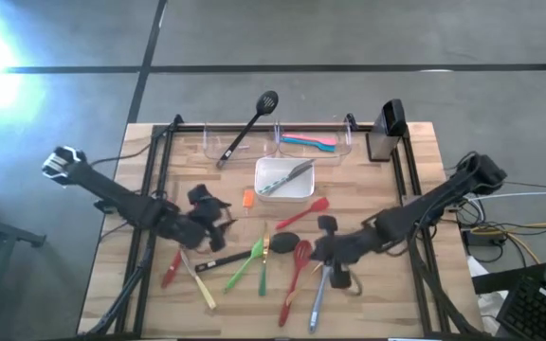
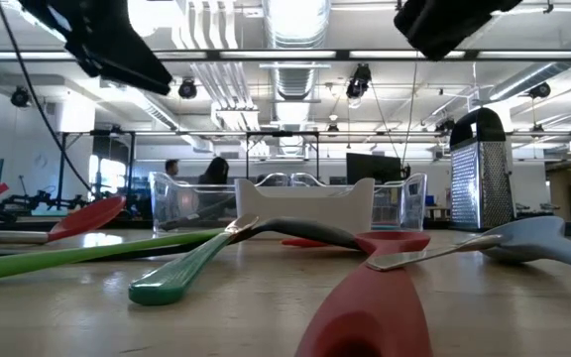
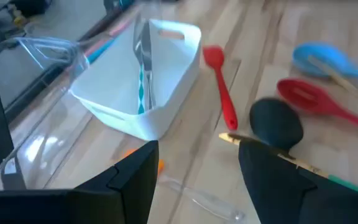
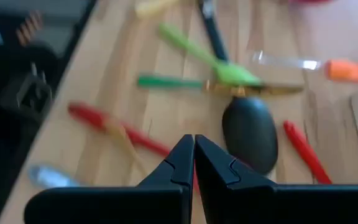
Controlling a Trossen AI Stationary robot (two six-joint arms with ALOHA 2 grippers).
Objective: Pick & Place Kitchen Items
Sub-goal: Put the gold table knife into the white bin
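**Still scattered: utensils near the white dish**

You had the left gripper (image 1: pixel 218 230) partly open, the right gripper (image 1: pixel 322 248) pinched together, both empty, near the white dish (image 1: pixel 308 184). Utensils (image 1: pixel 271 263) lay below the dish.

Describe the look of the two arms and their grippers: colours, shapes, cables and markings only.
Both arms are dark, nearly black, built of slim jointed links. The left arm ends at its outer joint in a pale grey-white block. The right arm is dark all along. No markings can be made out. Thin cables trail beside the right arm's base. The left gripper has broad, flat, angular black fingers; the right gripper has matching black fingers tapering to points.
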